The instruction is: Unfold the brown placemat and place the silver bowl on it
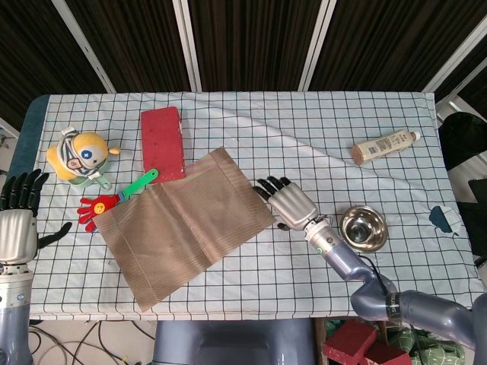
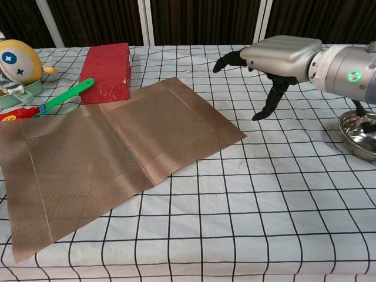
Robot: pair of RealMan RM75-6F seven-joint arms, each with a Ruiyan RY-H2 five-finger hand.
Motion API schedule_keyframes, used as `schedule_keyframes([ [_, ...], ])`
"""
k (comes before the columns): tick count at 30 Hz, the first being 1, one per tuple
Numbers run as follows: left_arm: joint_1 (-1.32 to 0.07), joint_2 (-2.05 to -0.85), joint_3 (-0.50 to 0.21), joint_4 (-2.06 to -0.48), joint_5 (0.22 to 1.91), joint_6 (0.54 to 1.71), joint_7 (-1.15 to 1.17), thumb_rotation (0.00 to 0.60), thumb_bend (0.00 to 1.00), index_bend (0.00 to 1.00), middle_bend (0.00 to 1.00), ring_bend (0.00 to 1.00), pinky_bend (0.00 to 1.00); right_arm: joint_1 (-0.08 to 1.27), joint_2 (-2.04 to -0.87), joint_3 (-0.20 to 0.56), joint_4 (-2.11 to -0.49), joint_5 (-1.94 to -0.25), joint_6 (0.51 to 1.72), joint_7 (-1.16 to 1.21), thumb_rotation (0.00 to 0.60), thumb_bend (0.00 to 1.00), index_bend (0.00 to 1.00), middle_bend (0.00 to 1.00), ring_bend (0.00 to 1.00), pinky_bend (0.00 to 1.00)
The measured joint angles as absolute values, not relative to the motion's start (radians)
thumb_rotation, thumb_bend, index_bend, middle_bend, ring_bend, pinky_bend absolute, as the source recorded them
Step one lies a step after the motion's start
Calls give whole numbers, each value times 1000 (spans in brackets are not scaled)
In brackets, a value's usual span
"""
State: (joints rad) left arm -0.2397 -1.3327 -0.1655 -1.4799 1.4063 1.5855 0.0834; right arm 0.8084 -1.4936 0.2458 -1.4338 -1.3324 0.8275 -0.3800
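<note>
A: Start with the big thing. Where's the brown placemat and how will it behave?

B: It lies on the checked tabletop, left of centre, its near-left corner reaching the front edge. It looks opened out, with a crease across the middle. I'd judge it thin, light and floppy but with a ribbed weave, so it should slide flat rather than bunch. Best hold would be a corner or edge, pinched from the side, since nothing else offers a lip

A: And the right hand?

B: It hovers just beside the mat's right corner, palm down, fingers apart and slightly curled, holding nothing. In the chest view it hangs clear above the cloth

A: The left hand?

B: At the far left edge of the tabletop, fingers spread, empty, well apart from the mat

A: Now the silver bowl?

B: It sits upright on the tabletop to the right of the right hand, about midway front to back. Polished metal, so probably rigid, light and slippery; I'd take it by the rim, thumb inside and fingers outside, and keep it level
</note>
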Motion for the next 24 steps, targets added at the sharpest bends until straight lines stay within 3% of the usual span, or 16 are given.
schedule_keyframes([
  [24, -236, -1324, -185, -1488, 1397, 1556, 62, 600, 9, 96, 57, 36, 43, 916, -1660, 177, -1140, -1321, 740, -329, 600, 0, 162, 103, 116, 249],
])
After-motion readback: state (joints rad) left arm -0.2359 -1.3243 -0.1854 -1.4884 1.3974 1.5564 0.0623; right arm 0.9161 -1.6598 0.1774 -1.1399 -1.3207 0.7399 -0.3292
